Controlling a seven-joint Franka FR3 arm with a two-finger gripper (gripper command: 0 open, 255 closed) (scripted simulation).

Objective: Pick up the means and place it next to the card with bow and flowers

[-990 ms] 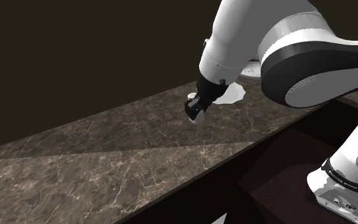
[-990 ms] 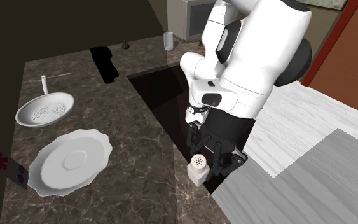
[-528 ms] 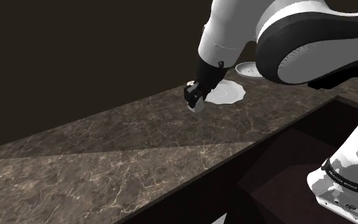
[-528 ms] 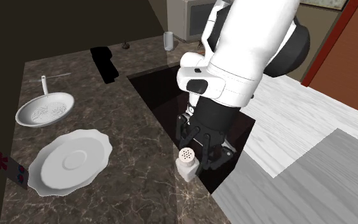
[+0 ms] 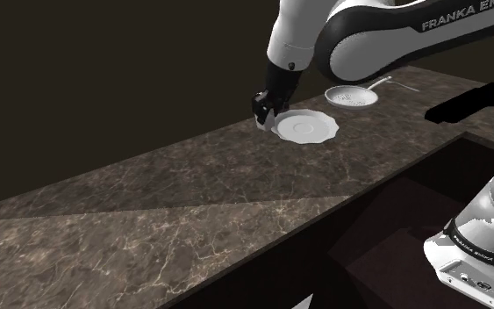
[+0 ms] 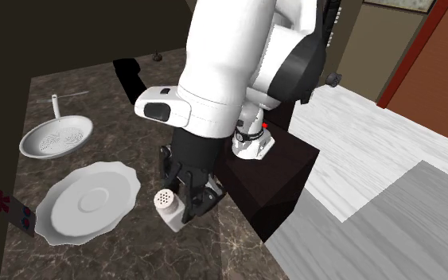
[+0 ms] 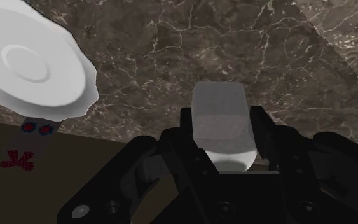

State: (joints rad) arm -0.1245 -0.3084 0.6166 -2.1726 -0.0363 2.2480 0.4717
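A white shaker with a perforated top hangs just above the dark marble counter, and my gripper is shut on it. In the wrist view its pale body sits clasped between the two black fingers. In the shoulder view the shaker hangs under the gripper at the left rim of the white plate. The card, dark with red motifs, lies beyond the plate at the second exterior view's lower left. In the wrist view the card lies past the plate.
A white colander with a handle sits behind the plate, by the counter's far end in the shoulder view. A dark recess drops beside the counter near the stand. A black block stands farther back.
The arm has swung the held shaker from the counter's edge by the recess across the counter towards the plate and card. The grip has stayed shut on it.
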